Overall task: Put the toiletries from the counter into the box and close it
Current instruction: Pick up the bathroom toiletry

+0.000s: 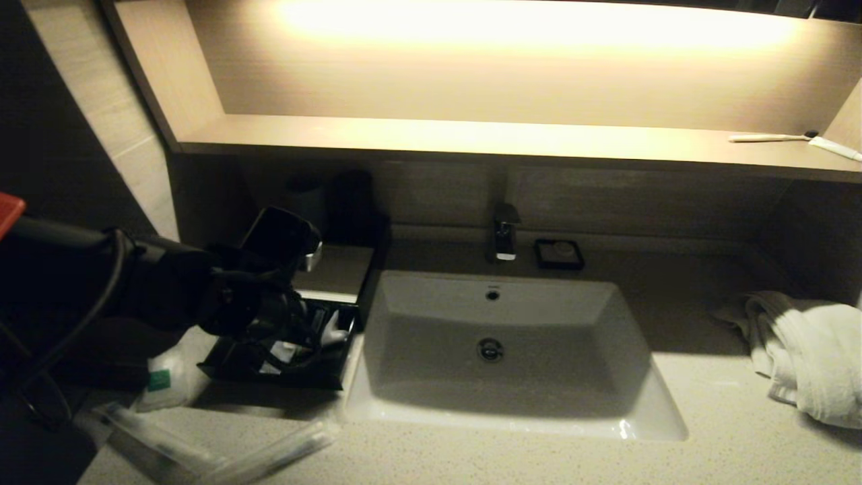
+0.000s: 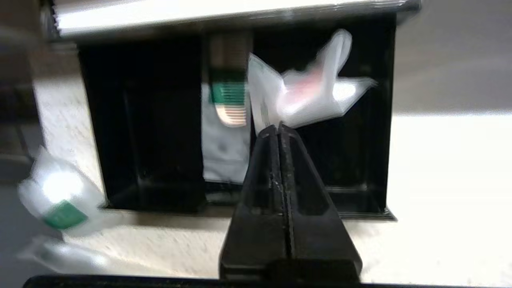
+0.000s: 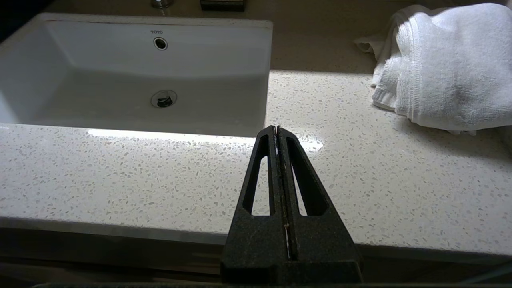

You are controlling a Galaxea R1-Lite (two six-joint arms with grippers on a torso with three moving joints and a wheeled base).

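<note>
Speckled counter (image 3: 160, 176), box (image 2: 360, 160) at its left end beside the sink (image 1: 498, 337). My left gripper (image 2: 279, 127) pinches a crinkled plastic sachet (image 2: 304, 96) above the box's open compartments. Right gripper (image 3: 277, 129) idle, fingers together, at the front edge. Risk: sachet snags the divider, or the film clings on release.

Bathroom, sink (image 1: 502, 350), faucet (image 1: 504, 232), towel (image 1: 808, 357)

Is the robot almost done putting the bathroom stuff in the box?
About halfway. One green-labelled packet already lies in the black box. The left tool is pinching a crinkly white packet over the box. A green-labelled packet and a long clear packet wait on the counter, and the lid stands open.
</note>
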